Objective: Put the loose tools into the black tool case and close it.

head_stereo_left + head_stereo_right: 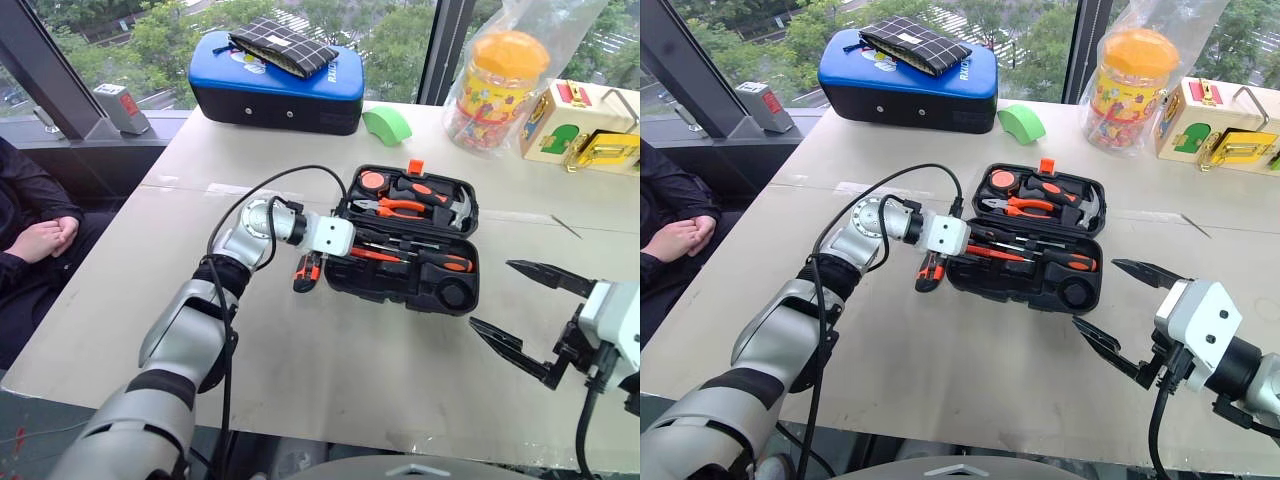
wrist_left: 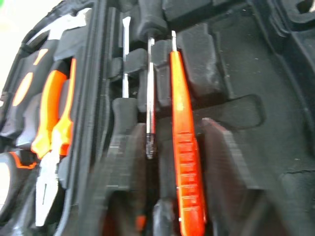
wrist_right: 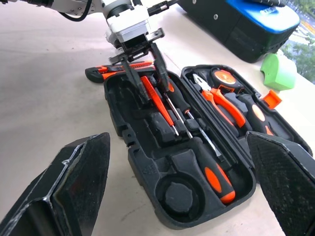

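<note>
The right gripper (image 1: 1118, 315) hung wide open and empty over the table (image 1: 330, 350) edge, apart from the open case (image 1: 408, 240). Farther in, the left gripper (image 3: 142, 71) reached into the case's near half with its fingers (image 3: 132, 78) parted either side of the slim orange screwdriver (image 3: 156, 101), which lay in its slot; whether they touched it could not be told. Two screwdrivers (image 3: 209, 169) lay alongside. The knife (image 1: 307, 270) lay on the table just outside the case, under the left wrist. Beyond stood a blue-topped case (image 1: 275, 80).
</note>
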{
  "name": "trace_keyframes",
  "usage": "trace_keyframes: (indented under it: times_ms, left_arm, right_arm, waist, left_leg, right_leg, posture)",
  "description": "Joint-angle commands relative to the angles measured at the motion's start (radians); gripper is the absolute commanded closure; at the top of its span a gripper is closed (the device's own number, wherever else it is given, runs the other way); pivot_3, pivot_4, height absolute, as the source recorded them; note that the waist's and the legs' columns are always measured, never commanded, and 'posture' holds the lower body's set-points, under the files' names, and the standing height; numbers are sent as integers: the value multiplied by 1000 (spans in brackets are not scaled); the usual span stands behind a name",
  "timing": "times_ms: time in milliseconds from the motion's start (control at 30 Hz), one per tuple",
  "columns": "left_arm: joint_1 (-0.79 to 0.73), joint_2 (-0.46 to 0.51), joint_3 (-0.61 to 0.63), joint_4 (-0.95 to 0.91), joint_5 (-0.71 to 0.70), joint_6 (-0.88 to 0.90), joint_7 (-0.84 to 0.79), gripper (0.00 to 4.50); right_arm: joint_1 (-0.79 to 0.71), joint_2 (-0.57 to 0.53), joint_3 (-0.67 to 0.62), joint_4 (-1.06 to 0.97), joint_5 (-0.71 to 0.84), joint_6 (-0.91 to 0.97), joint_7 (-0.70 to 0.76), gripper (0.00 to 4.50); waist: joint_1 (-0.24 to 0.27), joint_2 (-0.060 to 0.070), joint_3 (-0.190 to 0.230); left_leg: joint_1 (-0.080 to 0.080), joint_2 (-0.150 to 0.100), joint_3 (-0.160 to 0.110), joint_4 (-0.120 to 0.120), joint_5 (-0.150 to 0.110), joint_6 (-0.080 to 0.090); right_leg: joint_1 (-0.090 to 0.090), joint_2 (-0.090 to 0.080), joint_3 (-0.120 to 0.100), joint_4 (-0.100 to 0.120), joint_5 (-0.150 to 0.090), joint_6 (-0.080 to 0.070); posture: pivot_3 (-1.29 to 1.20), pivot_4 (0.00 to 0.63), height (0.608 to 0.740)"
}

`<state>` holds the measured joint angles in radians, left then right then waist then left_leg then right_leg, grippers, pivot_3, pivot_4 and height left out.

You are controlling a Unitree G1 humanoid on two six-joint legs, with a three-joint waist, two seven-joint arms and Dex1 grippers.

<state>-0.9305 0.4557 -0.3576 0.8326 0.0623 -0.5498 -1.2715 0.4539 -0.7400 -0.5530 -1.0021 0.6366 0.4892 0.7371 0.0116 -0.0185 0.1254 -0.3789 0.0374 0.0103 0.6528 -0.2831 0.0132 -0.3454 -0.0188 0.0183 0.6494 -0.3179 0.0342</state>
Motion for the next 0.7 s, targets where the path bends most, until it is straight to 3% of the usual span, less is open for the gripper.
trace_keyframes:
  times_ms: [33, 100, 200, 333, 467, 700]
  left_arm:
    - [-8, 26, 104, -123, -160, 325, -84, 1914]
    - [-11, 33, 143, -203, -248, 590, -125, 1914]
    - [-2, 24, 162, -276, -285, 814, -106, 2600]
    - [21, -33, 169, -341, -272, 966, 24, 4465]
    - [48, -92, 161, -391, -242, 1041, 159, 4465]
    - [225, -18, 25, -521, -118, 917, 159, 4465]
  right_arm:
    - [6, -3, -16, -17, 6, -22, 5, 0]
    - [5, -2, -12, -12, 2, -25, 4, 0]
    - [-11, -3, 11, 2, -5, -29, -3, 0]
    - [-30, -6, 29, 16, -7, -31, -4, 0]
    - [-32, -6, 28, 18, -5, -29, -6, 0]
    - [-19, -4, 31, 11, -8, -27, -8, 0]
  waist:
    - [-1, 0, 0]
    - [-1, 0, 0]
    - [1, 1, 0]
    - [3, 0, 0]
    - [2, 0, 0]
    - [-6, 0, -1]
  left_leg:
    - [0, 0, 0, 0, 0, 0]
    - [0, 1, 0, 0, 0, 0]
    - [0, 0, -1, 1, 0, 0]
    - [0, 0, -1, 3, 0, 0]
    - [-1, 0, -2, 4, 0, 0]
    - [1, 1, -1, 1, 1, -1]
  right_leg:
    - [0, 0, 0, 1, 0, 0]
    - [-1, 0, 0, 3, 0, 0]
    - [-1, 0, 0, 3, 0, 0]
    - [0, 0, 1, 4, 0, 0]
    - [0, 0, 4, 4, 0, 0]
    - [-1, 2, 10, 6, 0, 0]
  posture:
    - [0, 150, 740]
    - [0, 150, 740]
    - [0, 150, 740]
    - [0, 150, 740]
    - [0, 150, 740]
    - [0, 150, 740]
